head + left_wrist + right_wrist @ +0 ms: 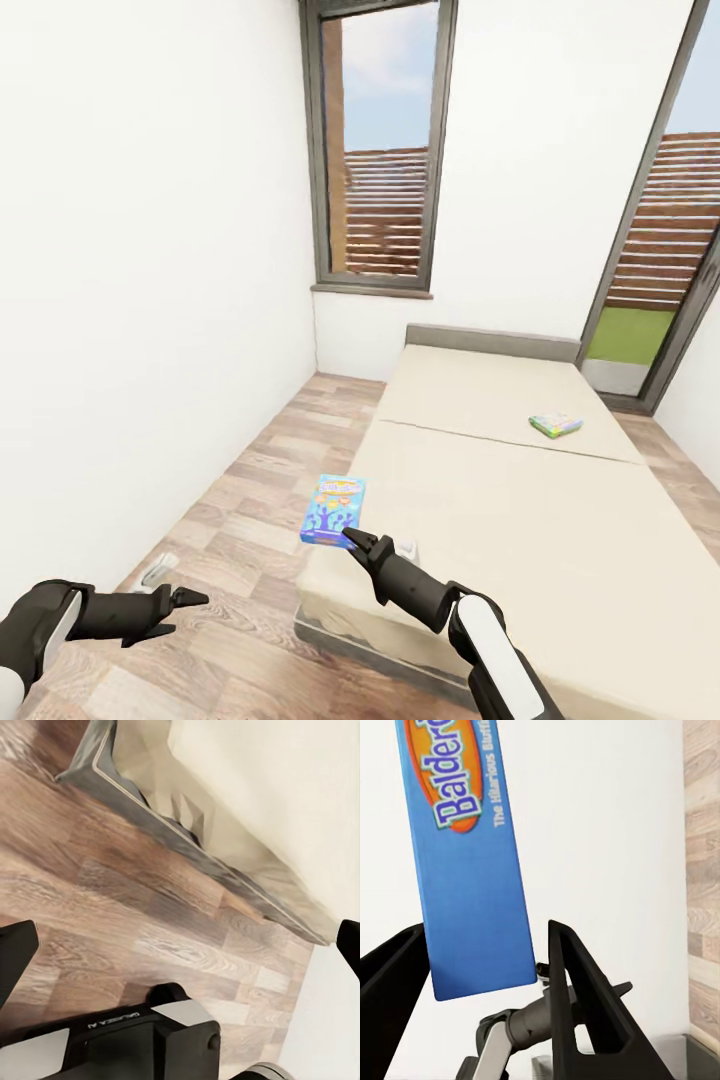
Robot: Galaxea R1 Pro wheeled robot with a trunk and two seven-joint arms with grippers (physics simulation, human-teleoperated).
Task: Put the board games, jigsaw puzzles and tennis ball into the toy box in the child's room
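The right gripper holds a blue board game by its lower edge, lifted just off the near left corner of the bed; in the right wrist view the box stands between the two dark fingers, though whether both pads press it firmly cannot be told from there. The step in hand appears to be carrying this game away to the toy box, so it would pay to keep the flat box from swinging in such a narrow edge grip, and to move the arm slowly while the base turns. The left gripper hangs low over the wood floor with its jaws apart and nothing in them; in the left wrist view it looks down on the planks and the grey bed frame. A second board game, green-edged, lies flat farther up the beige mattress, well apart from the first. The room has white walls, a tall window and a glazed door to the right.
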